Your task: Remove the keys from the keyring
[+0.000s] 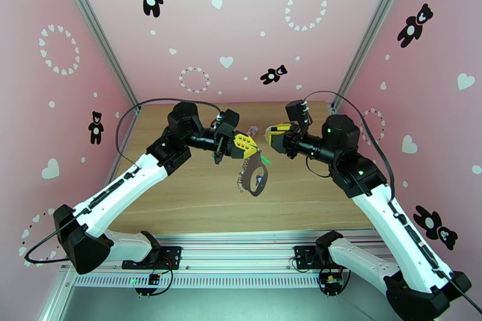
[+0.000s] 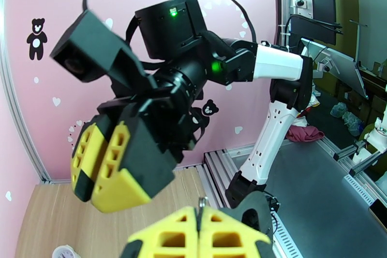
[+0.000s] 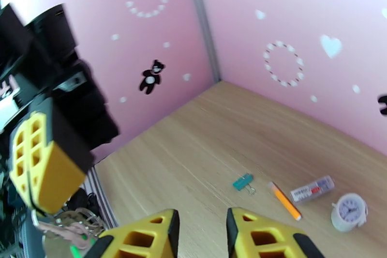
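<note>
Holding: the left gripper (image 1: 241,146) has its yellow fingers pressed together on the top of the dull grey-brown chain-loop keyring (image 1: 248,173), which is lifted clear of the wooden table (image 1: 199,196).
Hang: the loop's long axis runs down from the pinch. The bright green plastic-headed key (image 1: 266,161) juts toward the right arm, and the blue plastic-headed key (image 1: 259,181) sits lower.
Right gripper (image 1: 274,135): fingers parted with nothing between them, just beside the pinch.
Next move, judged: the keys lie below and to the left of those fingers.
Views: the right wrist shows the dangling rings (image 3: 67,220). The left wrist catches a metal tip (image 2: 203,202) above its own closed fingers.
</note>
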Available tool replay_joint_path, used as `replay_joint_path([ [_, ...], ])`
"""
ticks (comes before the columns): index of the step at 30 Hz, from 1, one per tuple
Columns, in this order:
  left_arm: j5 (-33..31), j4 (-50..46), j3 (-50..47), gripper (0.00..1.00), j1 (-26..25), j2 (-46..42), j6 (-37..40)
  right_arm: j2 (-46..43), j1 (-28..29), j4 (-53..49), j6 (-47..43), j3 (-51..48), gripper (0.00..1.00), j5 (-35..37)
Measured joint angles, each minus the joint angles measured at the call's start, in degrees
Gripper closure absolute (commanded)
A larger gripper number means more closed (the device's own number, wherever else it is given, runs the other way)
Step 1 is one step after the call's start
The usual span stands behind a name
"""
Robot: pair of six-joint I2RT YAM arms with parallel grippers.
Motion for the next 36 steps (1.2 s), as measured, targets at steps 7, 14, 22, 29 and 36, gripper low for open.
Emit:
replay_joint_path([
  [7,2.03,-2.21,0.68,1.00,0.66,0.26,1.31,-2.64,-0.17,-0.44,-3.06,-0.33,0.59,-10.45],
  [14,4.61,-5.79,5.49,1.00,0.74,3.34,3.23,-1.44,1.99,-2.14,-8.17,-0.33,0.64,-20.06],
  [22,5.84,-6.71,6.45,1.00,0.87,5.35,2.89,1.38,8.00,-3.50,-10.86,1.70,0.80,-20.06],
  [29,5.92,-5.95,6.49,1.00,1.62,6.21,1.81,3.13,10.71,-11.82,-15.47,6.78,0.85,-10.14],
  [36,4.33,-5.97,6.49,1.00,1.31,7.15,1.90,-1.07,11.17,-12.81,-15.15,4.46,0.99,-1.22],
])
